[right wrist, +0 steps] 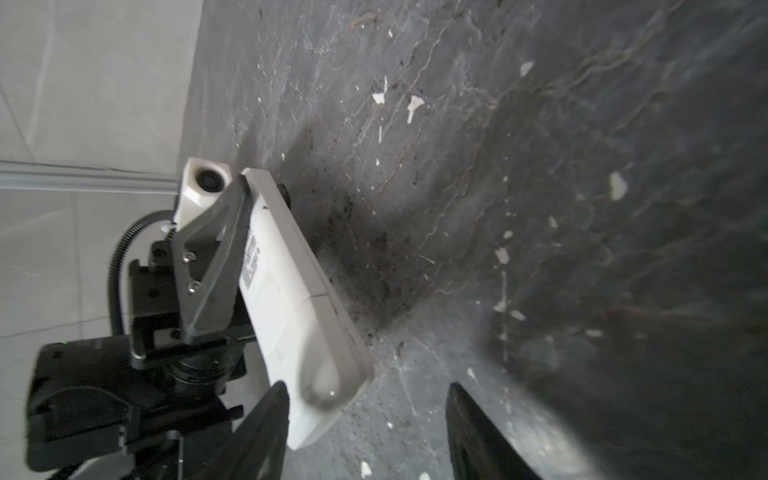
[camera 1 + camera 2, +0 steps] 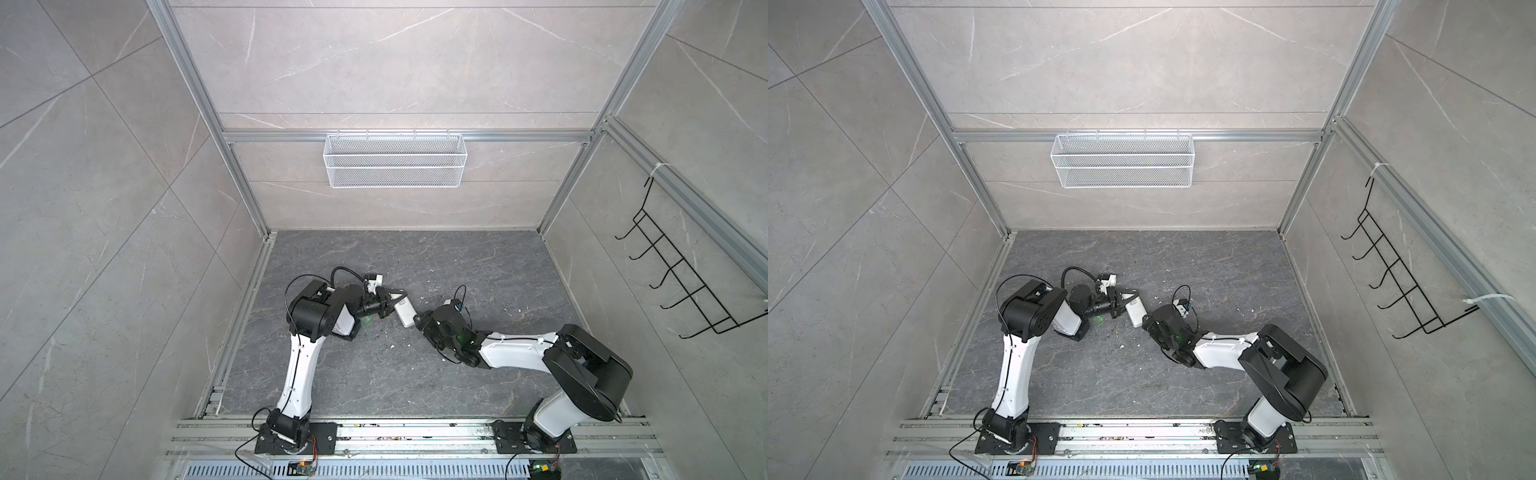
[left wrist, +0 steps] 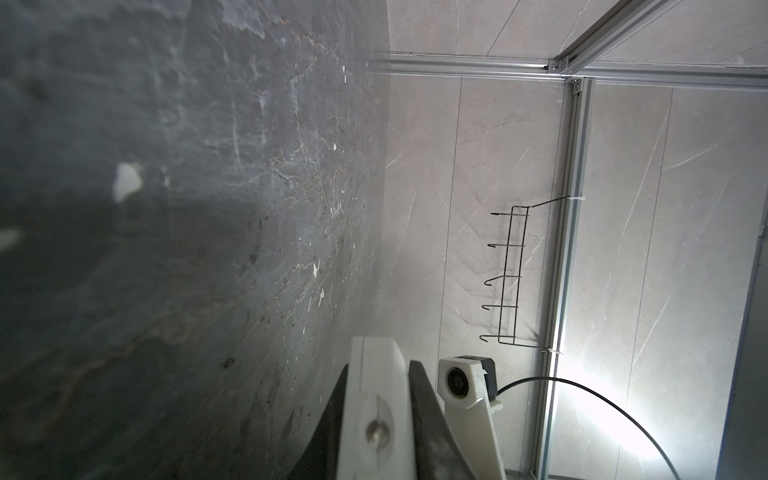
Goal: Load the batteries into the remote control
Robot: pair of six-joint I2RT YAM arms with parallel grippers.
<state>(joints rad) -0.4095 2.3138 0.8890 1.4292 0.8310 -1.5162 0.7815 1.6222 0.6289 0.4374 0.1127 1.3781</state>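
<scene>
The white remote control (image 2: 404, 313) (image 2: 1136, 312) is held on its edge just above the dark floor, between the two arms. My left gripper (image 2: 395, 304) (image 2: 1126, 303) is shut on one end of it; in the left wrist view the white body (image 3: 374, 399) fills the gap between the black fingers (image 3: 428, 415). In the right wrist view the remote's plain back (image 1: 291, 299) shows a label and a seam. My right gripper (image 1: 369, 386) (image 2: 417, 322) stands open at the remote's free end, which lies close to one finger. The batteries are hidden in every view.
A white wire basket (image 2: 395, 160) hangs on the back wall and a black hook rack (image 2: 681, 286) on the right wall. Small white flecks (image 1: 413, 104) litter the grey floor. Aluminium rails (image 2: 415, 432) run along the front edge by both arm bases.
</scene>
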